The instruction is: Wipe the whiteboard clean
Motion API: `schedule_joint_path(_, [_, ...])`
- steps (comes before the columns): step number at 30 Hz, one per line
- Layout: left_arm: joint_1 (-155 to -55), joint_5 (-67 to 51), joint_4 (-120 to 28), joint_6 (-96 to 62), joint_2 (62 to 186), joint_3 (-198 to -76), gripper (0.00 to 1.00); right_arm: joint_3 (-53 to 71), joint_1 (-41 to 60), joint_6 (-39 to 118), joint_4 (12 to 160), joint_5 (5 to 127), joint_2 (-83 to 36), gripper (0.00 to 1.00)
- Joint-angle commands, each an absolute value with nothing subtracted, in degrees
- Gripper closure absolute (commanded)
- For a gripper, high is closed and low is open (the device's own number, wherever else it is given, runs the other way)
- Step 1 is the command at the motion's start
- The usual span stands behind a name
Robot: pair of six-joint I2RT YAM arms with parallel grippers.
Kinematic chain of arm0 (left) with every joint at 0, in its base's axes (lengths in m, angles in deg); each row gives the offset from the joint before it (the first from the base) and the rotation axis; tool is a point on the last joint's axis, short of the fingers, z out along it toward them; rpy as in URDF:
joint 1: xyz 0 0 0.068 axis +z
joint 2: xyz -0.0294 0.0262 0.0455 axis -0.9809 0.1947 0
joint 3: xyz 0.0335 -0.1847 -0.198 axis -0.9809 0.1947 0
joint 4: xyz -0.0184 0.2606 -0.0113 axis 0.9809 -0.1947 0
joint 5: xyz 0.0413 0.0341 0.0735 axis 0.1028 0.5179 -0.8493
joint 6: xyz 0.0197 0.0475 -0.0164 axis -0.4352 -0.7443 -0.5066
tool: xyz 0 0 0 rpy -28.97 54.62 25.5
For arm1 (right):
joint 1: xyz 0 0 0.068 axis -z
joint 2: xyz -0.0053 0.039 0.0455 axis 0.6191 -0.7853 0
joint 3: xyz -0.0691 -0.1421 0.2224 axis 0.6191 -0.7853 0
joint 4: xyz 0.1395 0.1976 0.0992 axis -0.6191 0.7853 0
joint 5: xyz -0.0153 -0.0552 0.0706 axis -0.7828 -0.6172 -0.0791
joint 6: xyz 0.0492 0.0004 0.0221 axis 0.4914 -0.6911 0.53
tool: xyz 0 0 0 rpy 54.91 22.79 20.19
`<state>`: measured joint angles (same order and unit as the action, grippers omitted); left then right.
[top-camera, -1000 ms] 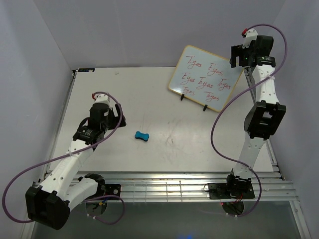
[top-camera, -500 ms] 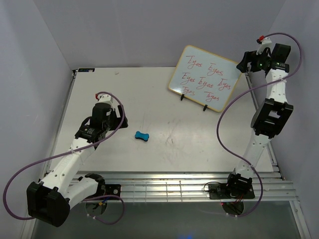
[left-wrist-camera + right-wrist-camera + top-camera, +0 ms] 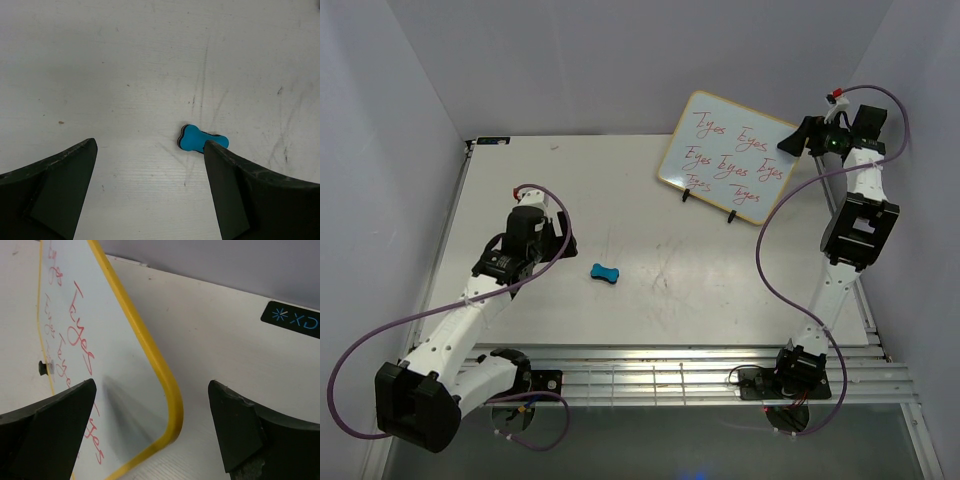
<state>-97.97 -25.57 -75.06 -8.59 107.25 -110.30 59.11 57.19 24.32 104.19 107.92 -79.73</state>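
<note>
The whiteboard (image 3: 732,157) stood at the far right of the table (image 3: 620,190), propped on its black feet (image 3: 731,216) and leaning back, its face covered in red handwriting (image 3: 737,165) in several rows. The right gripper (image 3: 152,384) hung high beside the board's right edge with its jaws spread wide and nothing between them gripped. From its wrist camera the yellow frame (image 3: 150,360) and one rounded corner ran up between the two fingers, one finger (image 3: 55,415) over the written face and the other (image 3: 240,425) over bare table. Whether either finger touched the board could not be told. The left gripper (image 3: 150,145) was also released and empty, held well above the left part of the table and pointing down at the scuffed white surface. A blue eraser (image 3: 195,137) lay flat there, well apart from the board and just beside the tip of that gripper's right finger (image 3: 235,180), which hid one end of it. The fingers stood on either side of bare table rather than around the eraser.
</note>
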Motion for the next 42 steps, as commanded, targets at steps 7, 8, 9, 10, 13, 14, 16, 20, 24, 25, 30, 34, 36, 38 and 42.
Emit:
schedule_joint_path(7, [-98.1,-24.5,-73.9,-9.2,107.5,-110.3,0.02,61.0,58.1,34.8,92.2,120.5,-82.9,0.08])
schedule_joint_path(8, [-98.1,-24.4,-73.9,-9.3,107.5,-110.3,0.02,60.8,58.1,36.0,90.9,121.1,-83.8,0.09])
schedule_joint_path(9, [-98.1,-24.4,-74.0,-9.3,107.6,-110.3,0.02,61.4,58.1,36.9,90.3,121.2,-84.3,0.10])
schedule_joint_path(10, [-98.1,-24.3,-74.0,-9.3,107.6,-110.3,0.02,61.8,58.2,38.5,89.4,121.6,-84.7,0.12])
schedule_joint_path(13, [-98.2,-24.5,-74.0,-9.3,107.8,-110.4,0.02,62.3,58.3,41.7,86.0,123.5,-86.3,0.18])
schedule_joint_path(14, [-98.2,-24.5,-73.9,-9.4,107.8,-110.4,0.02,62.6,58.3,42.4,85.9,124.1,-86.7,0.19])
schedule_joint_path(16, [-98.2,-24.5,-73.9,-9.4,107.8,-110.3,0.02,62.5,58.3,44.0,83.1,125.5,-87.0,0.25])
schedule_joint_path(20, [-98.2,-24.4,-73.9,-9.4,107.9,-110.4,0.02,62.5,58.3,44.1,82.6,126.7,-86.9,0.36])
schedule_joint_path(24, [-98.1,-24.2,-73.9,-9.4,107.8,-110.4,0.02,62.0,58.3,44.0,82.2,127.7,-86.2,0.50])
schedule_joint_path(25, [-98.1,-24.2,-73.9,-9.4,107.8,-110.4,0.02,61.8,58.3,44.1,82.2,127.8,-85.8,0.55])
schedule_joint_path(30, [-98.2,-23.8,-73.9,-9.4,107.6,-110.4,0.02,59.4,58.3,46.8,78.4,129.2,-84.6,0.76])
schedule_joint_path(34, [-98.2,-23.7,-73.9,-9.3,107.0,-110.3,0.02,57.2,58.3,47.6,76.7,129.7,-82.0,0.83])
schedule_joint_path(36, [-98.2,-23.7,-73.9,-9.3,106.9,-110.3,0.02,55.4,58.3,47.6,75.9,129.9,-80.7,0.90])
schedule_joint_path(38, [-98.2,-23.6,-73.9,-9.3,106.7,-110.3,0.02,53.5,58.2,47.7,75.1,129.6,-78.6,0.92])
schedule_joint_path(42, [-98.2,-23.4,-73.9,-9.3,106.2,-110.2,0.02,50.4,58.3,47.9,74.2,128.4,-75.0,0.92])
